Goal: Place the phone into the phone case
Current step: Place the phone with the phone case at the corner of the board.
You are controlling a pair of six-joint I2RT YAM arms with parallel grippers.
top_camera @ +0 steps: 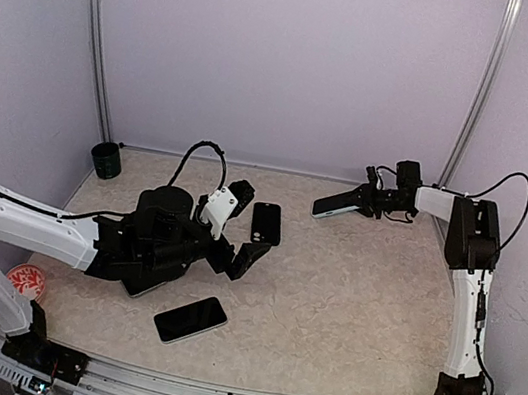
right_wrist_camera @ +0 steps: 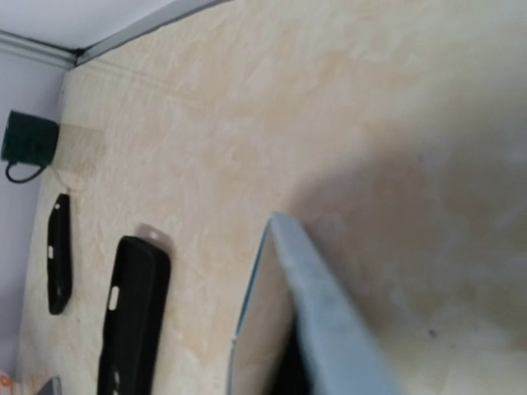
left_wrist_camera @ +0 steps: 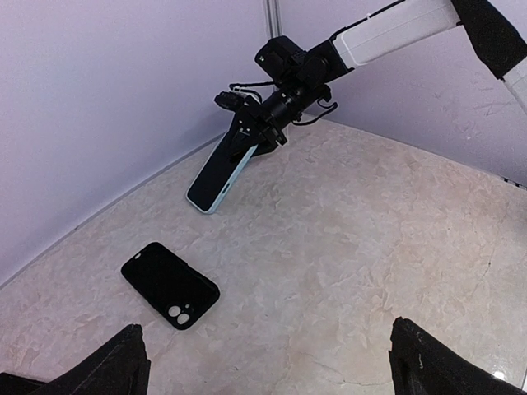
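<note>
Desk: task is judged barely begun, as nothing has been inserted. L arm is stretched out well above the desk. L jaws are spread wide w/ nothing held, higher than the black case, which lies flat mid-desk. R arm is reached to the far side. R jaws are clamped on the upper end of the light-blue phone, which is tilted, lower end at the desk, well apart from the case. A 2nd dark phone is seen near the front. To be done: phone brought over, aligned & pressed in.
</note>
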